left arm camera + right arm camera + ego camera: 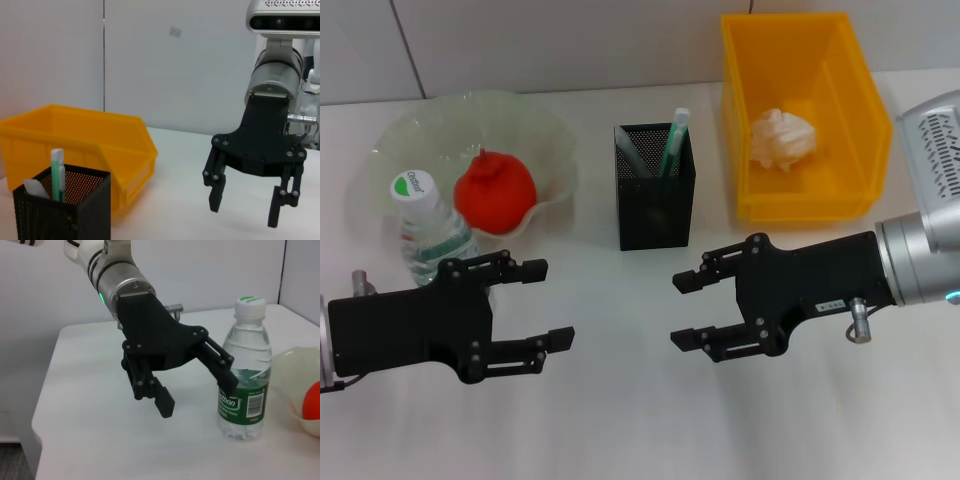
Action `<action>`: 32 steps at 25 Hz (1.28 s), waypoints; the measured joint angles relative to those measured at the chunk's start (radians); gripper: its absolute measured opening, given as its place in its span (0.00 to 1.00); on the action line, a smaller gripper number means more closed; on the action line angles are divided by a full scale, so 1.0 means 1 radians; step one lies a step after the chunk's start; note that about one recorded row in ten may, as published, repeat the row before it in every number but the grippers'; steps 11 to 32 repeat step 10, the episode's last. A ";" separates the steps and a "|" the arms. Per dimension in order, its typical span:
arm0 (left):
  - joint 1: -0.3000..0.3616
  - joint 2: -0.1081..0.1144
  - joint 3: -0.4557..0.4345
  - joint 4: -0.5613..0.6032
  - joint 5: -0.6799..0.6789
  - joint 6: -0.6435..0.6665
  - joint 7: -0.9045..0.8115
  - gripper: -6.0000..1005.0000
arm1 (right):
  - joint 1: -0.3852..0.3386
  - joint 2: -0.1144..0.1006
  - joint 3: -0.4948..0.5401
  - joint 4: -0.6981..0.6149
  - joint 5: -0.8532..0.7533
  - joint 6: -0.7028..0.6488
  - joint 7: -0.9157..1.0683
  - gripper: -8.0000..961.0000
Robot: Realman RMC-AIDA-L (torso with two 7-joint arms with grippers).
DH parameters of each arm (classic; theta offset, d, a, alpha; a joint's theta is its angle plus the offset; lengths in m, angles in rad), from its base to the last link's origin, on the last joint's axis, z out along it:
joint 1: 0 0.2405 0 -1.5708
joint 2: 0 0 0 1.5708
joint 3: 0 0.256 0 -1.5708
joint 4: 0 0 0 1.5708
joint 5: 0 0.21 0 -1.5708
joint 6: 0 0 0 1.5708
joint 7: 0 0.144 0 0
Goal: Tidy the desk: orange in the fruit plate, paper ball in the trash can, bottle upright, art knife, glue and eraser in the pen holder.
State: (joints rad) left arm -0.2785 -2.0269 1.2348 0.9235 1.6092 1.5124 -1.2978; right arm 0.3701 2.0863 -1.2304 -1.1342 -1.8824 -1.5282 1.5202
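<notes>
The orange (495, 192) lies in the fruit plate (440, 110) at the back left. Just in front of the plate the bottle (430, 225) stands upright, cap on. My left gripper (548, 303) hovers open beside the bottle, holding nothing; in the right wrist view this left gripper (199, 400) has one finger close by the bottle (245, 385). The paper ball (782, 138) rests inside the trash can (800, 205). In the pen holder (655, 215) stand a green-and-white stick (672, 140) and a pale one (630, 150). The eraser is hidden. My right gripper (681, 311) is open and empty.
The two grippers face each other over bare white table in front of the pen holder. A wall runs behind the plate and trash can. The left wrist view shows the right gripper (245, 212) beyond the pen holder (62, 210) and trash can (100, 145).
</notes>
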 joint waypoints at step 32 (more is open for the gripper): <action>0.005 0.000 0.000 0.000 0.000 0.002 0.000 0.80 | 0.005 0.000 -0.004 0.002 0.002 0.006 0.000 0.64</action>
